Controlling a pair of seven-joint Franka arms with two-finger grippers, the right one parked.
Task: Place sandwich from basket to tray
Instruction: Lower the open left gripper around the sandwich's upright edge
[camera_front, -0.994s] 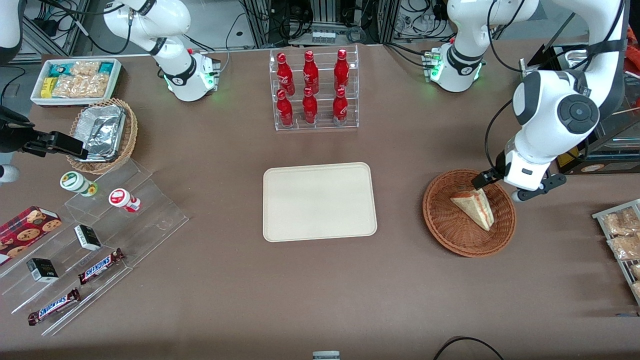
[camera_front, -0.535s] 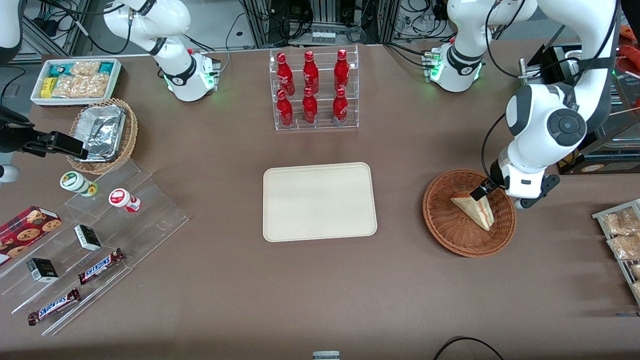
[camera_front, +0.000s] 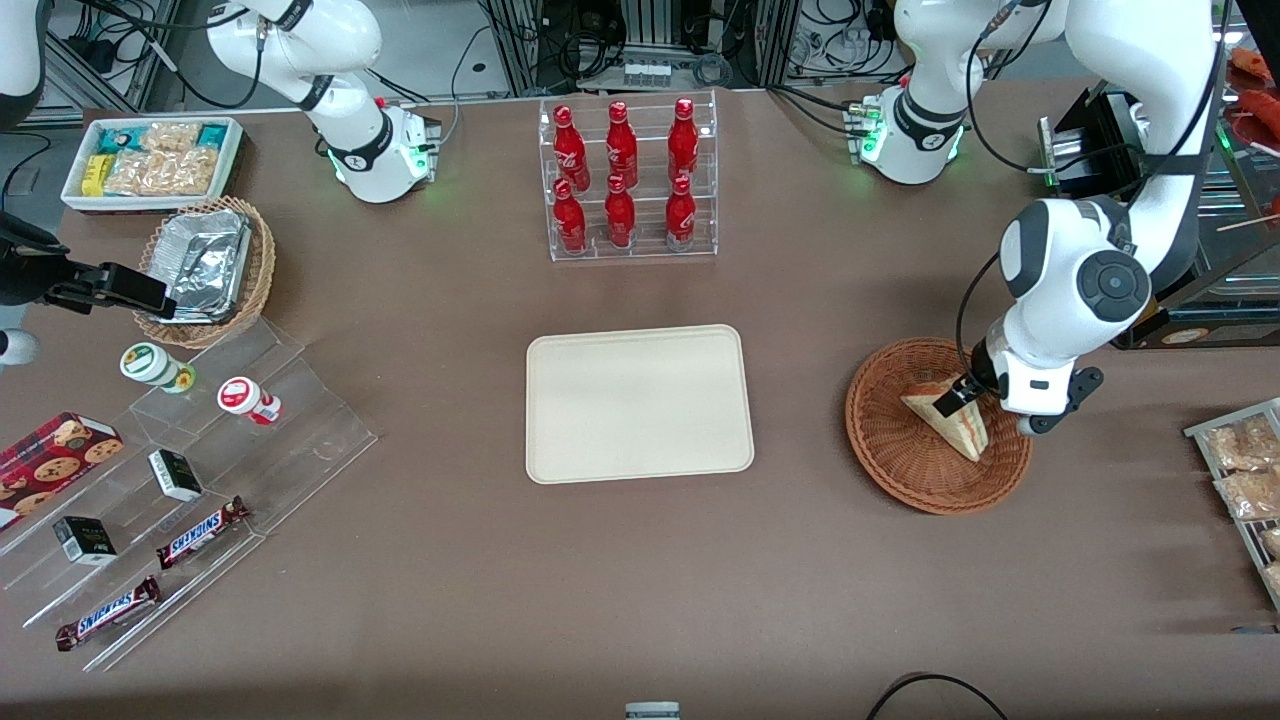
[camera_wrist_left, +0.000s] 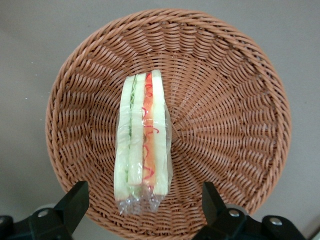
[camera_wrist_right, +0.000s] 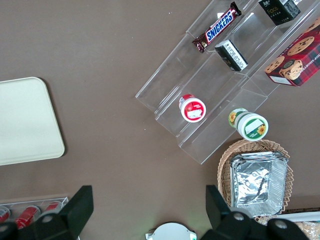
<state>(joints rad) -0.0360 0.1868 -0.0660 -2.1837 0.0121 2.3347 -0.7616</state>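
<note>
Fingers (camera_wrist_left: 75, 202) of the working arm's gripper (camera_wrist_left: 142, 210) are spread wide, one to each side of the sandwich's (camera_wrist_left: 142, 147) wrapped end, and neither touches it yet. From where I stand the step in hand looks like the reach for the pick: nothing is gripped.

On the front view the gripper (camera_front: 955, 395) hangs over the basket (camera_front: 885, 440), at about one o'clock from its centre, right above the broad end of the sandwich (camera_front: 950, 420). The wedge lies inside the basket with its point running toward five o'clock and its striped red, orange and green filling edge turned up toward the wrist camera. Its clear wrap bunches at the end nearest the fingers.

The tray (camera_front: 638, 402) sits bare on the counter (camera_front: 640, 580) at roughly nine o'clock from the basket, well apart from it.

Next, I would judge, the arm needs to sink a little farther so the fingers straddle the bread slices, then close gently on the flat faces; the wrap looks slippery and the bread soft, so a hard squeeze could crush it.
</note>
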